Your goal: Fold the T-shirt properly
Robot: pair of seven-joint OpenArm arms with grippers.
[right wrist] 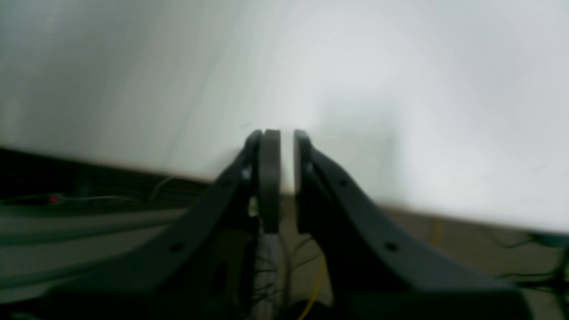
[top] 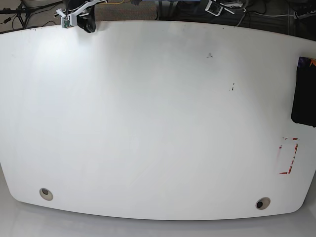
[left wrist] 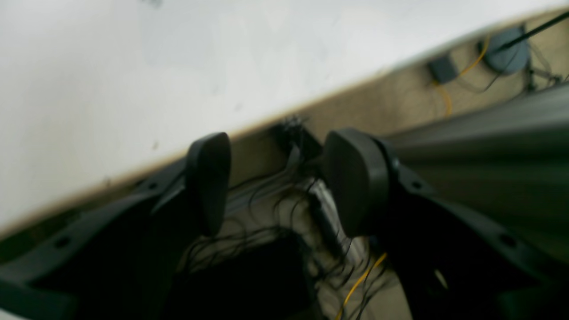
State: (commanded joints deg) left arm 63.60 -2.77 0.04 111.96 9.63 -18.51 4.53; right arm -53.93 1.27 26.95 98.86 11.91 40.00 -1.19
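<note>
We see the T-shirt (top: 303,96) folded into a compact black bundle w/ a bit of coloured print at its top, at the R edge of the base view, on the white table (top: 158,123), partly out of frame. L gripper (left wrist: 278,184): 2 fingers spread apart, nothing between. R gripper (right wrist: 286,182): 2 fingers nearly together, narrow gap visible, nothing pinched. Both at table's far edge, well apart.

Bright base view, wrist views blurred (quite softly)
</note>
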